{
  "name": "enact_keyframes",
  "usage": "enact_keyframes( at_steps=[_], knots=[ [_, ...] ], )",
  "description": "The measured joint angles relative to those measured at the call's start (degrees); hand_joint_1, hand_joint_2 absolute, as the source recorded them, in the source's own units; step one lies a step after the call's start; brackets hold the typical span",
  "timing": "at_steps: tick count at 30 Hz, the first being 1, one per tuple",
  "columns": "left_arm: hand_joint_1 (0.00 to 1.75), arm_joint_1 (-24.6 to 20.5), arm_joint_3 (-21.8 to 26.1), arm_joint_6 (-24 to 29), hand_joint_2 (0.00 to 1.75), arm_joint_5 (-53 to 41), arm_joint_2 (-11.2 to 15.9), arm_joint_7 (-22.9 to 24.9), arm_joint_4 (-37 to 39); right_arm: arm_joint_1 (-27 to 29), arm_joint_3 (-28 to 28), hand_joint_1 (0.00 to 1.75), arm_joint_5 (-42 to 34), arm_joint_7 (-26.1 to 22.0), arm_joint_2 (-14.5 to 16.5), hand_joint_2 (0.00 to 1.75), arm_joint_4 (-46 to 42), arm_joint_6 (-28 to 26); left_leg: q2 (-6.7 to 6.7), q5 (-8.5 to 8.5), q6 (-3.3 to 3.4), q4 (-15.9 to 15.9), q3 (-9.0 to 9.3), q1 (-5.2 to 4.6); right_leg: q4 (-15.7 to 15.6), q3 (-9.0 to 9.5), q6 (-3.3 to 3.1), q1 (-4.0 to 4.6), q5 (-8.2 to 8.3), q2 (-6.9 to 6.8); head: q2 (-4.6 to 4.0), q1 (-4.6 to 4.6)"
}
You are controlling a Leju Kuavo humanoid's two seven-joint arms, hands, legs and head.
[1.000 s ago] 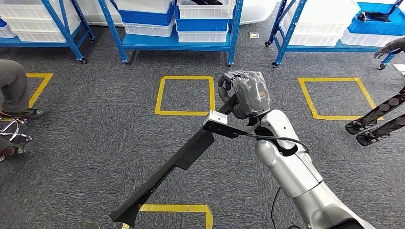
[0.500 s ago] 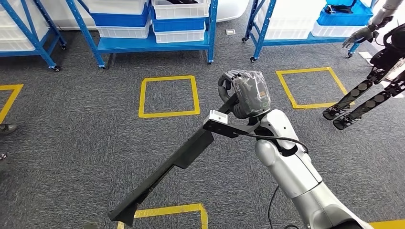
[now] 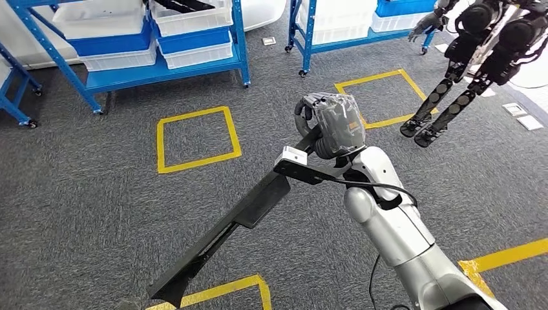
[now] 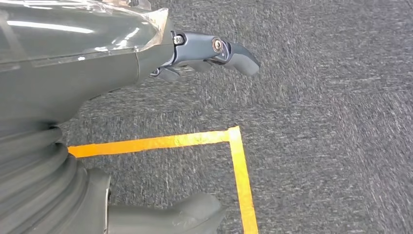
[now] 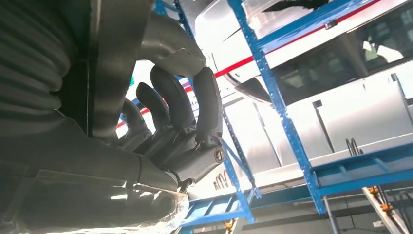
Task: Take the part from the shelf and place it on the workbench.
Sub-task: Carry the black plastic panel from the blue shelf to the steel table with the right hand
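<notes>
One long black part [image 3: 220,242] is being carried in the right hand [image 3: 331,124], whose fingers [image 5: 187,105] are wrapping its upper end. The hand is sitting at chest height in the head view, and the part is slanting down and toward the robot's left, with its lower tip hanging well above the grey carpet [image 3: 97,194] near a strip of yellow floor tape [image 3: 220,289]. The left hand [image 4: 209,51] is holding nothing; it is hanging over the carpet with its fingers apart.

Risks from this position:

1. Tip strike. The low end is riding well clear of the floor. Only a large drop of the arm is likely to drag it on the carpet and lever it against the grasp.
2. Rotation in the grasp. The hand is gripping one end only, so most of the length is hanging unsupported. The part is liable to pivot or slide out.
3. Sweep collision. The blue shelf [image 3: 161,64] with white bins and a second robot [image 3: 465,71] are standing ahead. A turn of the body is swinging the far end through a wide arc.

No workbench is appearing in these views, so placement is judged to be some way off.
</notes>
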Motion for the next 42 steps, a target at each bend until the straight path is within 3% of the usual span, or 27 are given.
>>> enact_keyframes(
  at_steps=[1, 2, 3, 4, 6, 8, 10, 12, 14, 16, 17, 18, 19, 21, 23, 25, 26, 28, 30, 32, 33, 34, 36, 38, 40, 41, 42],
  knots=[
    [0.00, 0.0, 0.0, 0.1, 1.75, 0.1, 0.0, 0.0, 0.0, 0.1, 0.1, 1.52, 0.0, 0.0, 0.0, 1.75, 0.0, 0.1, -0.27, -0.88, -0.10, 2.8, -1.35, 0.02, 0.0, -0.03, -0.05, 0.05, 0.03, 0.75, 0.00, 0.00],
    [0.00, 0.1, 0.0, 0.1, 1.75, 0.2, 0.0, 0.0, 0.0, 0.2, 0.1, 1.52, 0.0, 0.0, 0.1, 1.75, 0.0, 0.2, -0.37, -0.59, -0.14, 3.7, -1.85, 0.06, 0.1, -0.04, -0.05, 0.07, 0.03, 1.52, 0.00, -0.02],
    [0.00, 0.1, 0.0, 0.2, 1.75, 0.2, 0.0, 0.0, 0.0, 0.3, 0.1, 1.52, 0.0, 0.0, 0.1, 1.75, 0.0, 0.3, -0.50, 0.80, -0.14, 2.3, -1.26, 0.15, 0.2, -0.03, -0.04, 0.05, 0.03, 2.27, 0.00, -0.02],
    [0.00, 0.1, 0.0, 0.2, 1.75, 0.2, 0.0, 0.0, 0.0, 0.3, 0.1, 1.52, 0.0, 0.0, 0.1, 1.75, 0.0, 0.4, -1.08, 2.95, -0.14, -1.0, 0.35, 0.34, 0.4, -0.03, -0.01, 0.03, 0.02, 3.04, 0.00, -0.02],
    [0.00, 0.1, 0.0, 0.2, 1.75, 0.2, 0.1, 0.0, 0.0, 0.2, 0.1, 1.52, 0.0, 0.0, 0.2, 1.75, 0.0, 0.4, -3.76, 5.66, -0.09, -8.0, 3.72, 0.87, 0.8, -0.33, 0.16, 0.13, 0.01, 4.47, 0.00, 0.03],
    [0.00, 0.1, 0.0, 0.3, 1.75, 0.2, 0.1, 0.0, 0.0, 0.1, 0.1, 1.52, 0.0, 0.0, 0.4, 1.75, 0.0, 0.5, -5.22, 5.85, 0.16, -10.6, 4.92, 0.92, 1.0, -1.00, 0.75, 0.12, 0.24, 5.74, 0.00, 0.03],
    [0.00, 0.1, 0.0, 0.3, 1.75, 0.3, 0.0, -0.1, 0.0, 0.1, 0.0, 1.52, 0.0, 0.0, 0.4, 1.75, 0.0, 0.5, -3.89, 6.15, 0.88, -11.0, 5.00, 0.65, 0.7, -1.68, 1.60, 0.11, 0.64, 6.79, 0.00, 0.01],
    [0.00, 0.0, 0.0, 0.3, 1.75, 0.3, 0.0, -0.1, 0.0, 0.1, -0.2, 1.52, 0.0, 0.0, 0.3, 1.75, 0.0, 0.5, -2.37, 6.67, 1.87, -11.7, 5.22, 0.66, 2.2, -2.95, 1.99, 0.34, -0.14, 4.51, 0.00, 0.21],
    [0.00, 0.0, 0.0, 0.4, 1.75, 0.3, 0.0, -0.2, 0.0, -0.1, -0.3, 1.52, 0.0, 0.0, 0.2, 1.75, 0.0, 0.5, -0.81, 6.91, 2.46, -12.1, 5.30, 0.58, 8.1, -5.92, 1.82, 0.39, -2.93, 0.91, 0.00, 0.47],
    [0.00, 0.1, 0.0, 0.4, 1.75, 0.3, 0.0, -0.2, 0.0, 0.0, -0.3, 1.52, 0.0, 0.0, 0.2, 1.75, 0.0, 0.6, 0.83, 6.87, 2.60, -12.1, 5.24, 0.37, 15.4, -9.31, 1.88, 0.26, -5.58, -0.12, 0.00, 0.59],
    [0.00, 0.1, 0.0, 0.4, 1.75, 0.3, 0.0, -0.2, 0.0, 0.1, -0.3, 1.52, 0.0, 0.0, 0.2, 1.75, 0.0, 0.6, 1.67, 6.85, 2.62, -12.0, 5.22, 0.29, 16.8, -9.89, 2.15, 0.17, -5.88, -0.27, 0.00, 0.61],
    [0.00, 0.1, 0.0, 0.4, 1.75, 0.3, 0.0, -0.2, 0.0, 0.2, -0.3, 1.52, 0.0, 0.0, 0.2, 1.75, 0.0, 0.6, 2.47, 6.82, 2.60, -12.0, 5.22, 0.23, 16.0, -9.27, 2.52, 0.08, -5.37, -0.49, 0.00, 0.62],
    [0.00, 0.1, 0.0, 0.4, 1.75, 0.3, 0.0, -0.3, 0.0, 0.2, -0.3, 1.52, 0.0, 0.0, 0.1, 1.75, 0.0, 0.6, 3.23, 6.78, 2.54, -12.0, 5.26, 0.20, 12.9, -7.46, 2.90, 0.02, -4.19, -0.95, 0.00, 0.63],
    [0.00, 0.1, 0.0, 0.4, 1.75, 0.3, 0.0, -0.4, 0.0, 0.0, -0.4, 1.52, 0.0, 0.0, 0.1, 1.75, 0.0, 0.6, 4.60, 6.57, 2.21, -11.9, 5.39, -0.03, 4.7, -2.73, 3.15, 0.20, -1.74, -3.62, 0.00, 0.64],
    [0.00, 0.1, 0.0, 0.4, 1.75, 0.3, 0.0, -0.5, 0.0, -0.2, -0.4, 1.52, 0.0, 0.0, 0.2, 1.75, 0.0, 0.6, 5.82, 6.36, 1.69, -11.9, 5.53, -0.42, 0.7, -0.63, 2.56, 0.65, -0.64, -5.22, 0.00, 0.58],
    [0.00, 0.0, 0.0, 0.4, 1.75, 0.3, 0.0, -0.5, 0.0, -0.3, -0.5, 1.52, 0.0, 0.0, 0.1, 1.75, 0.0, 0.7, 7.08, 6.18, 1.19, -11.9, 5.70, -0.51, 0.6, -0.84, 1.84, 0.70, -0.32, -3.97, 0.00, 0.52],
    [0.00, -0.1, 0.0, 0.4, 1.75, 0.3, 0.1, -0.5, 0.0, -0.4, -0.5, 1.52, 0.0, 0.0, 0.0, 1.75, 0.0, 0.7, 6.81, 5.82, 0.87, -11.6, 5.68, -0.33, 0.5, -0.87, 1.54, 0.42, -0.15, -3.18, 0.00, 0.54],
    [0.00, -0.1, 0.0, 0.3, 1.75, 0.3, 0.1, -0.5, 0.0, -0.5, -0.5, 1.52, 0.0, 0.0, 0.1, 1.75, 0.0, 0.7, 3.92, 3.52, 0.36, -8.6, 4.48, 0.10, 0.3, -0.79, 0.74, -0.13, 0.19, -1.76, 0.00, 0.47],
    [0.00, 0.0, 0.0, -0.1, 1.75, 0.7, 0.1, -0.4, 0.0, -0.5, -0.3, 1.52, 0.0, 0.0, 0.3, 1.75, 0.0, 0.7, 0.52, -0.20, 0.11, -1.6, 1.36, 0.28, 0.3, -0.83, 0.18, -0.17, 0.31, -0.38, 0.00, 0.38],
    [0.00, 0.2, 0.0, -0.5, 1.75, 1.4, 0.1, -0.3, 0.0, -0.4, -0.1, 1.52, -0.1, 0.0, 0.4, 1.75, 0.2, 0.7, -0.41, -1.78, -0.02, 3.6, -1.38, 0.30, 0.3, -0.84, 0.04, -0.06, 0.33, 1.21, 0.00, 0.36],
    [0.00, 0.2, 0.0, -0.6, 1.75, 1.6, 0.2, -0.3, 0.0, -0.3, 0.0, 1.52, -0.1, 0.0, 0.4, 1.75, 0.2, 0.7, -0.52, -0.93, -0.04, 3.5, -1.50, 0.36, 0.4, -0.83, 0.04, -0.06, 0.33, 2.05, 0.00, 0.36],
    [0.00, 0.2, 0.0, -0.7, 1.75, 1.6, 0.2, -0.3, 0.0, -0.3, 0.1, 1.52, -0.2, 0.0, 0.4, 1.75, 0.2, 0.7, -0.71, 0.86, -0.04, 1.3, -0.57, 0.49, 0.6, -0.83, 0.06, -0.10, 0.32, 2.89, 0.00, 0.36],
    [0.00, 0.2, 0.0, -0.9, 1.75, 1.8, 0.2, -0.3, 0.0, -0.4, 0.1, 1.52, -0.2, 0.0, 0.5, 1.75, 0.3, 0.7, -3.13, 4.49, -0.12, -5.9, 2.71, 1.07, 1.0, -1.05, 0.24, -0.02, 0.26, 4.46, 0.00, 0.35],
    [0.00, 0.3, 0.0, -0.9, 1.75, 2.0, 0.2, -0.4, 0.0, -0.6, 0.2, 1.52, -0.3, 0.0, 0.6, 1.75, 0.3, 0.8, -5.41, 5.56, -0.01, -9.9, 4.47, 1.37, 1.3, -1.60, 0.80, 0.11, 0.36, 5.82, 0.00, 0.41],
    [0.00, 0.3, 0.1, -0.9, 1.75, 2.1, 0.1, -0.5, 0.0, -0.7, 0.4, 1.52, -0.3, 0.0, 0.6, 1.75, 0.3, 0.8, -4.69, 5.57, 0.66, -10.3, 4.62, 1.01, 1.1, -2.27, 1.69, 0.12, 0.78, 7.25, 0.00, 0.47],
    [0.00, 0.2, 0.1, -0.9, 1.75, 2.2, 0.1, -0.5, 0.0, -0.7, 0.4, 1.52, -0.4, 0.0, 0.5, 1.75, 0.3, 0.8, -3.84, 5.81, 1.19, -10.5, 4.72, 0.89, 1.1, -2.57, 2.07, 0.04, 0.89, 7.25, 0.00, 0.42],
    [0.00, 0.2, 0.1, -0.9, 1.75, 2.2, 0.1, -0.6, 0.0, -0.8, 0.3, 1.52, -0.4, 0.0, 0.4, 1.75, 0.3, 0.8, -3.04, 6.08, 1.82, -10.8, 4.86, 0.84, 1.7, -3.12, 2.25, 0.12, 0.61, 6.26, 0.00, 0.50]
  ],
)
